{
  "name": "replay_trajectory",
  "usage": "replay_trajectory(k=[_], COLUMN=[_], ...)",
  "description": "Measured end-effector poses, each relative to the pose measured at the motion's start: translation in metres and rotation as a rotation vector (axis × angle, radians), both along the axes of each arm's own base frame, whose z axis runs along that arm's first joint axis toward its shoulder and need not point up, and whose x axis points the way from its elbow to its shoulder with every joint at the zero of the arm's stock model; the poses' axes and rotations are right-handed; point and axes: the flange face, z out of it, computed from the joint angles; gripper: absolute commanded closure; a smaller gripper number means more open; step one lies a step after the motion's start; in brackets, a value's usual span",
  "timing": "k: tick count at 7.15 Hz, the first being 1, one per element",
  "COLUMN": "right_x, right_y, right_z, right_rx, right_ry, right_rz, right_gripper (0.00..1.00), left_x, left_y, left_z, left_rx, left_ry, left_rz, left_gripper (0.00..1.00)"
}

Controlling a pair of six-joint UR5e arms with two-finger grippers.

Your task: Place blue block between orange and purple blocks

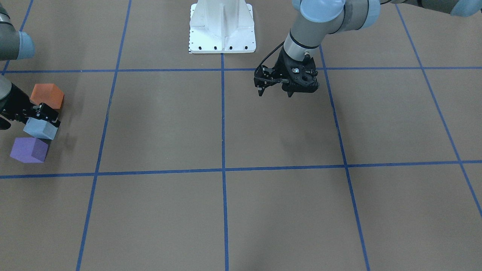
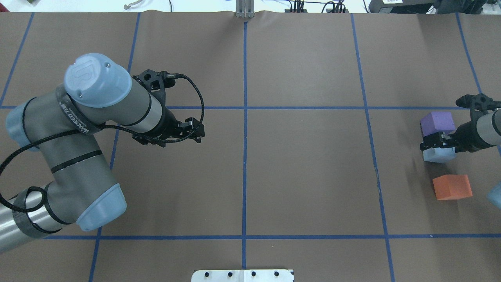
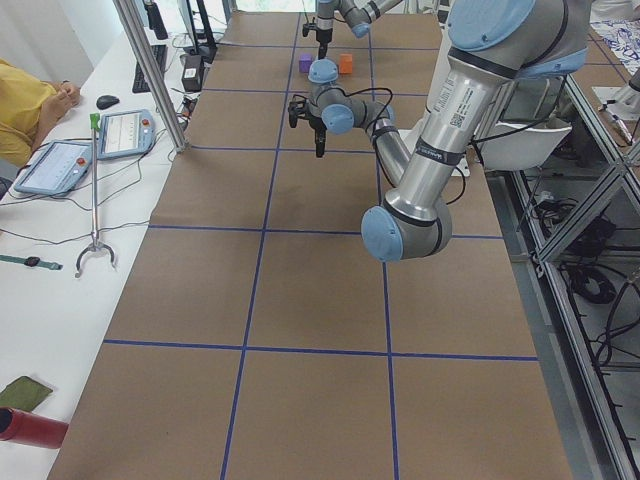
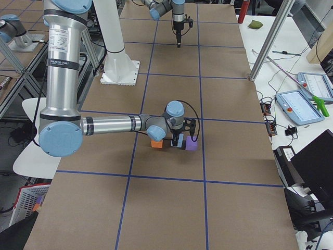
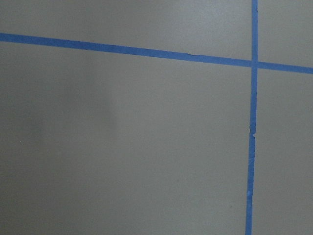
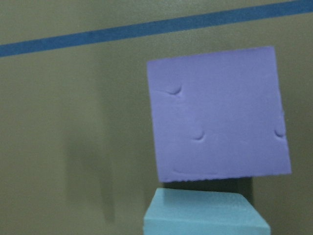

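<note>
Fingers [image 2: 435, 141] of right arm are at blue block [image 2: 438, 154] between orange block [image 2: 452, 187] and purple block [image 2: 437, 122].

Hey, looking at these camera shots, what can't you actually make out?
- Right pincer: its own body covers the blue block, so whether it is shut on the block is unclear.
- Left wrist view: only bare table and tape lines; the left pincer itself is out of frame.
</note>
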Motion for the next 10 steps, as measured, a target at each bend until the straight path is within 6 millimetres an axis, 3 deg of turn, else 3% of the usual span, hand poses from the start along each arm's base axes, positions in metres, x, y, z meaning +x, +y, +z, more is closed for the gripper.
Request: replay_trajectory(k=[3, 6, 7, 8, 10], right_x=[0.034, 0.101, 0.130, 0.166, 0.241], right_y=[0.011, -0.001, -0.009, -0.019, -0.042], right_z=[-0.016, -0.026, -0.039, -0.054, -0.079], right_rx=[0.033, 0.097, 0.116, 0.132, 0.167], right_ry=[-0.025, -0.018, 0.010, 0.044, 0.108], right_rz=[0.013, 0.010, 0.001, -0.010, -0.043], right_gripper=[0.00, 0.00, 0.00, 0.00, 0.00], left_x=[-0.010, -0.073, -0.102, -0.142, -0.250], left_y=[0.001, -0.005, -0.015, -0.030, -0.066], left_z=[-0.001, -0.003, 0.009, 0.037, 0.111], left_rx=[0.001, 0.076, 0.117, 0.159, 0.237], left_ry=[0.002, -0.096, -0.137, -0.173, -0.214], left_rz=[-0.004, 0.030, 0.051, 0.088, 0.177], left_gripper=[0.00, 0.01, 0.00, 0.00, 0.00])
